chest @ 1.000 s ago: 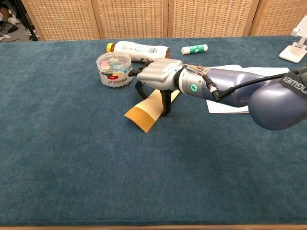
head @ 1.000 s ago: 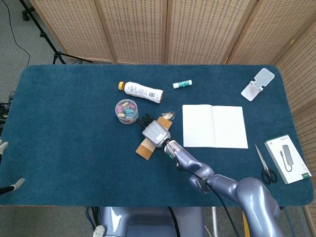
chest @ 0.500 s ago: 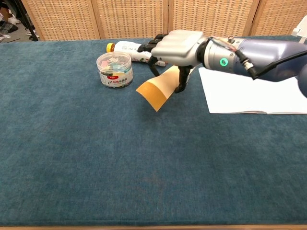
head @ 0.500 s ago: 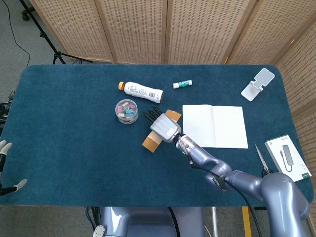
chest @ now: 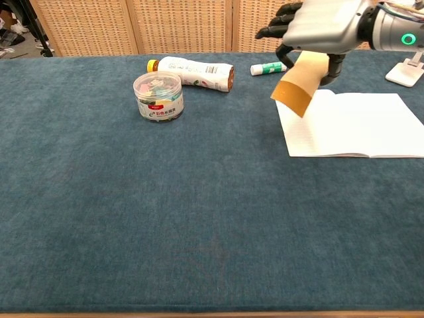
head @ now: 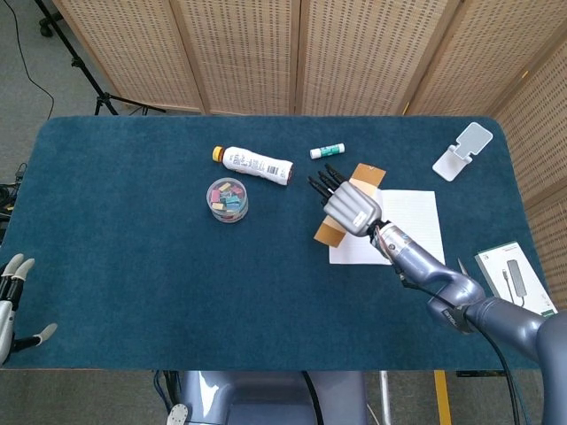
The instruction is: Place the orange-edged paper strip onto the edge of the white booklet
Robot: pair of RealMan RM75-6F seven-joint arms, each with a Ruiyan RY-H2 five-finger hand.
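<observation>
Since the earlier frames the right robot hand (head: 353,209) has carried the orange-brown paper strip (chest: 299,84) away from beside the clear round tub of coloured clips (head: 228,199) and rightward to the open white booklet (head: 407,223). It grips the strip from above, its dark fingers (head: 322,181) spread toward the bottle. The strip is off the cloth and tilted. In the chest view its lower end hangs over the booklet's left edge, and in the head view it crosses the booklet's left side. Whether it touches the page cannot be told. The left robot hand (head: 12,297) now shows more fully at the left border of the head view. It holds nothing and its pale fingers are apart.

The worktop (head: 133,266) is covered in dark teal cloth. On it lie a white plastic bottle with an orange cap (head: 254,163) on its side, just behind the tub, and a white glue stick with a green label (head: 327,151). A white phone stand (head: 462,150) sits near the far right corner. A pair of black-handled scissors (head: 476,296) lies just beside a white and green flat box (head: 516,283) at the right. Behind the worktop stand woven cane screens in wooden frames (head: 266,53). A black tripod leg (head: 75,57) stands on grey floor at the upper left.
</observation>
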